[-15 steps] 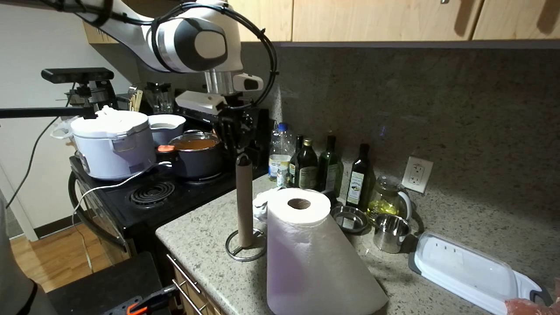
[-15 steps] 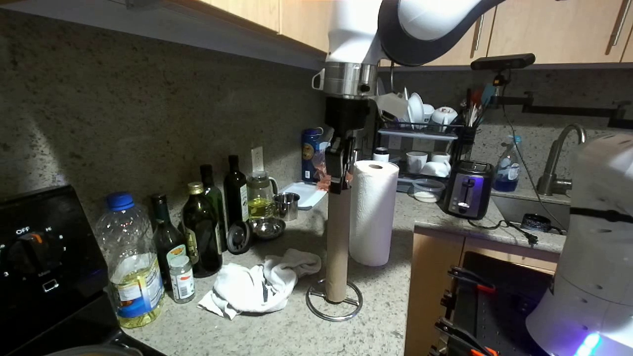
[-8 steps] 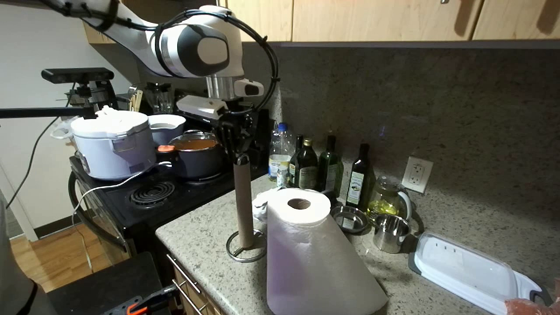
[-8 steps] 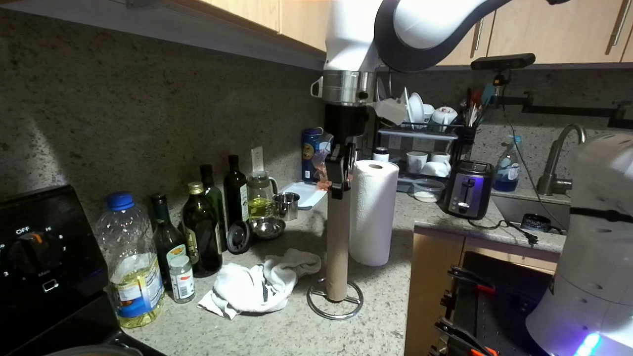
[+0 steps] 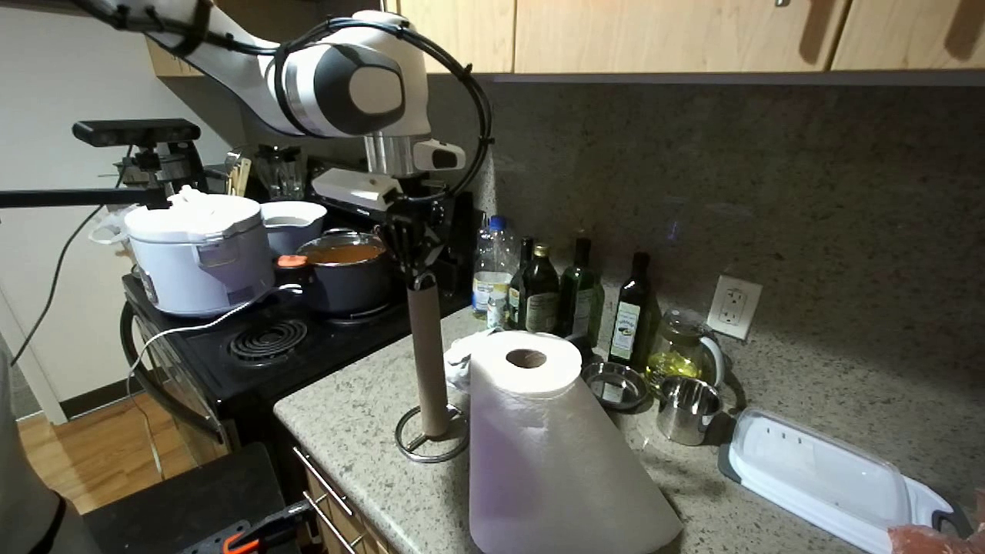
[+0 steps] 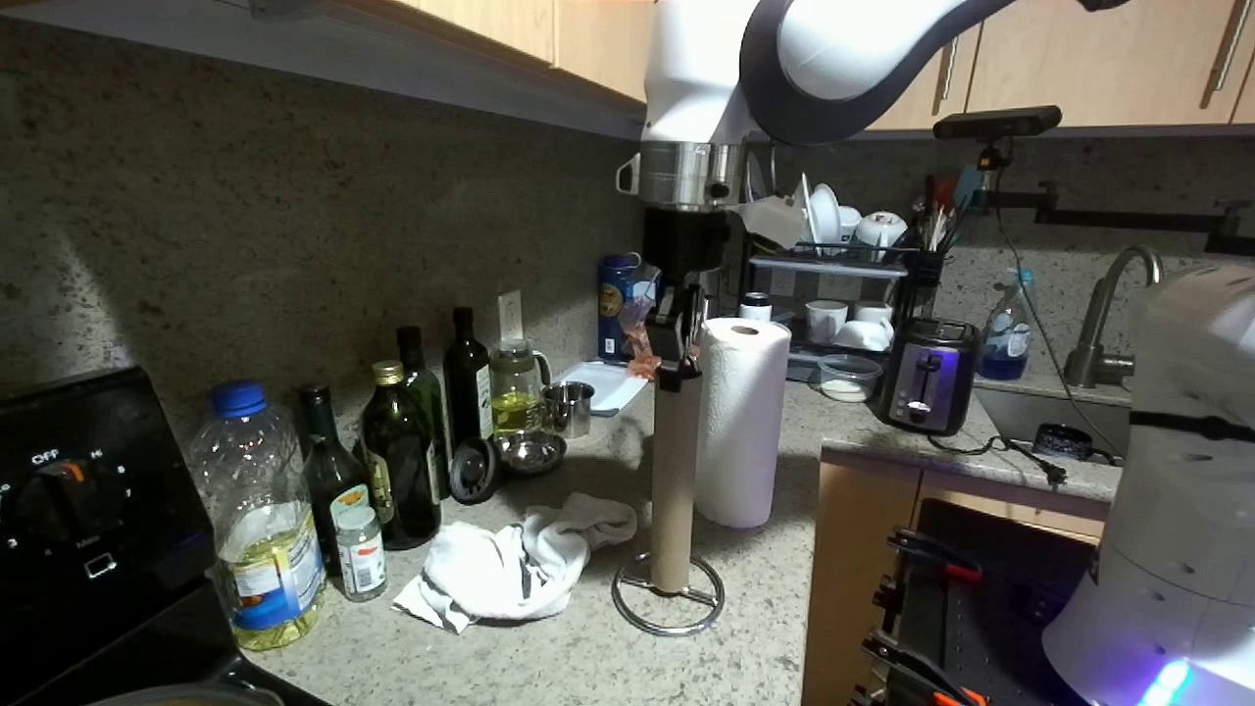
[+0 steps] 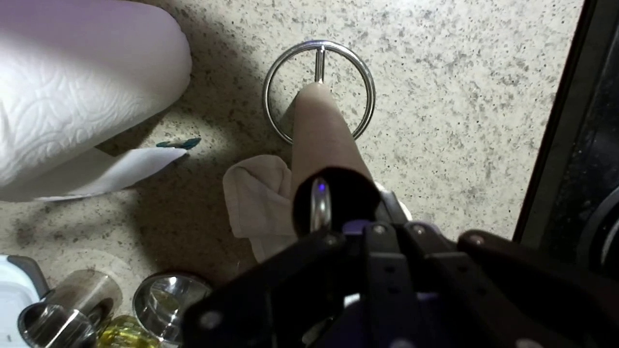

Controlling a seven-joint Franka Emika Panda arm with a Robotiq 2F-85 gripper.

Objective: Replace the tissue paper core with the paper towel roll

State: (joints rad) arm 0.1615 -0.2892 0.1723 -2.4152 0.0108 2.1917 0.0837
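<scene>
Above the counter (image 6: pixel 745 642), the gripper (image 6: pixel 678 377) pinches the cardboard tube (image 6: pixel 674 480), stove panel (image 6: pixel 113 490) lettered "OFF".

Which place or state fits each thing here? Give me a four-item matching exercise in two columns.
Things:
1. slim brown cardboard tube
2. fat white paper towel roll
3. white lidded rice cooker
4. clear plastic bottle

Places and states:
A. on the black stove
B. topped with a blue cap
C. around a shiny metal rod
D. trailing a loose white sheet

Pairs: 1-C; 2-D; 3-A; 4-B
</scene>
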